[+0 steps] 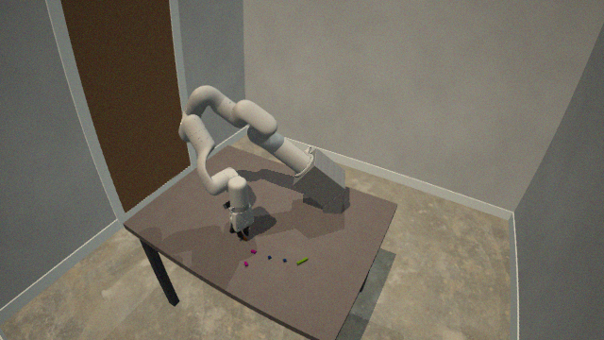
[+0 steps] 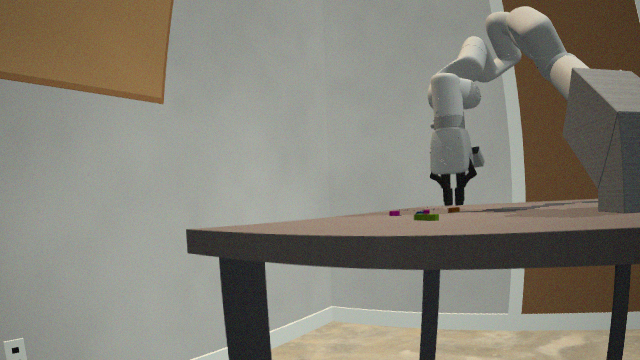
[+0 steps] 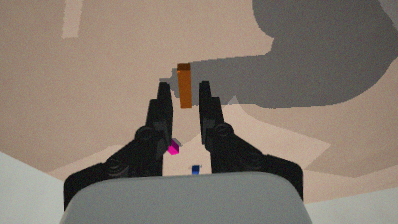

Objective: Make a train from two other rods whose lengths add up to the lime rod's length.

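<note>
An orange rod (image 1: 244, 237) (image 2: 453, 209) (image 3: 185, 87) lies flat on the table at the edge of the arm's shadow. My gripper (image 1: 241, 232) (image 2: 453, 202) (image 3: 185, 95) hangs just above it, fingers partly open, one on each side of the rod's near end, not touching it. The lime rod (image 1: 302, 261) (image 2: 426, 217) lies nearer the front edge. Two magenta rods (image 1: 253, 251) (image 1: 245, 263) and two small blue rods (image 1: 269, 257) (image 1: 284, 260) lie between the orange and the lime rod. In the wrist view one magenta rod (image 3: 173, 147) and one blue rod (image 3: 195, 170) show behind the fingers.
The brown table (image 1: 330, 293) (image 2: 350, 235) carries a large grey box (image 1: 330, 184) (image 2: 600, 140) at its back, where the arm is mounted. The table's front edge is a short way beyond the lime rod.
</note>
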Action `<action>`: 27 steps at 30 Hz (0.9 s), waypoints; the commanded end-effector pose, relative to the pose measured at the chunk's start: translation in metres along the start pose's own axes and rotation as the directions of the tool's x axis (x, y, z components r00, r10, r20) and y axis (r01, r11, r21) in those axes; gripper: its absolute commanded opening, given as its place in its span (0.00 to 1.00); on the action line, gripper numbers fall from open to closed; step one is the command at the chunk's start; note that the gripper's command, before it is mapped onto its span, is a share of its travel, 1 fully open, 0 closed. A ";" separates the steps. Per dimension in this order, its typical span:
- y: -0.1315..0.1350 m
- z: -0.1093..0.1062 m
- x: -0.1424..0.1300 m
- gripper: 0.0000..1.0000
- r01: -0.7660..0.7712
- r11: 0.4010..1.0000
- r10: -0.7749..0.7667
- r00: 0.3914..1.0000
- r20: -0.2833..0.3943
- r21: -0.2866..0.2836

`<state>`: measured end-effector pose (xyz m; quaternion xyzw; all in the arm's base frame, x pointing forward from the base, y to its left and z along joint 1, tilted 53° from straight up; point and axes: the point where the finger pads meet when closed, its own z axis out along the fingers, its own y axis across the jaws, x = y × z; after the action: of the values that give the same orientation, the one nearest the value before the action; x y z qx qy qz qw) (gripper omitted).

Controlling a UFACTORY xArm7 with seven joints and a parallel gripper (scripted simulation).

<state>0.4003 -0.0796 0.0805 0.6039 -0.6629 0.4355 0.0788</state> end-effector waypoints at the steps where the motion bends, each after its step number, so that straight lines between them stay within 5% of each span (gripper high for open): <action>1: -0.001 -0.001 -0.001 0.24 0.001 1.000 -0.001 1.000 0.002 0.003; 27: -0.001 0.008 -0.001 0.24 0.001 1.000 -0.001 1.000 0.002 0.003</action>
<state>0.4032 -0.0842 0.0763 0.6039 -0.6629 0.4355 0.0788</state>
